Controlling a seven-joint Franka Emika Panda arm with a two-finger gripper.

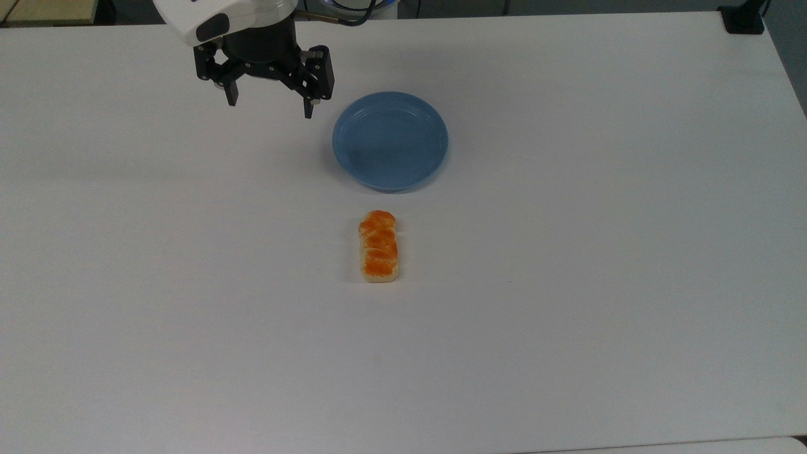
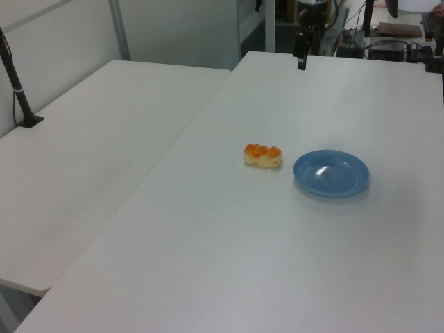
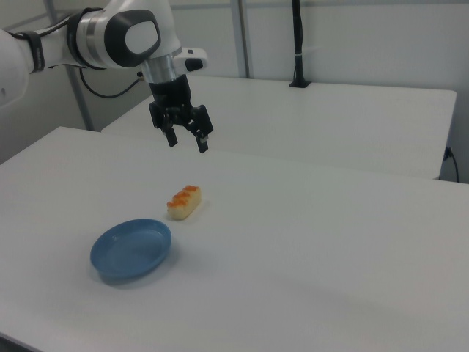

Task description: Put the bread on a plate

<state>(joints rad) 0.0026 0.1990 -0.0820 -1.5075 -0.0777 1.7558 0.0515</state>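
The bread (image 1: 378, 246) is a small loaf with cream sides and a glossy orange top, lying on the white table just below the plate in the top view. It also shows in the left view (image 2: 263, 155) and the right view (image 3: 183, 202). The light-blue plate (image 1: 390, 140) is empty; it appears too in the left view (image 2: 331, 173) and the right view (image 3: 131, 248). My gripper (image 1: 270, 108) hangs open above the table, to the top view's left of the plate, holding nothing. In the right view the gripper (image 3: 187, 142) is in the air above and behind the bread.
The white table (image 1: 567, 284) spreads wide around both objects. A second white table (image 2: 90, 159) adjoins it on the left view's left. Black camera posts stand at the table edges (image 2: 300, 52) (image 3: 297, 44).
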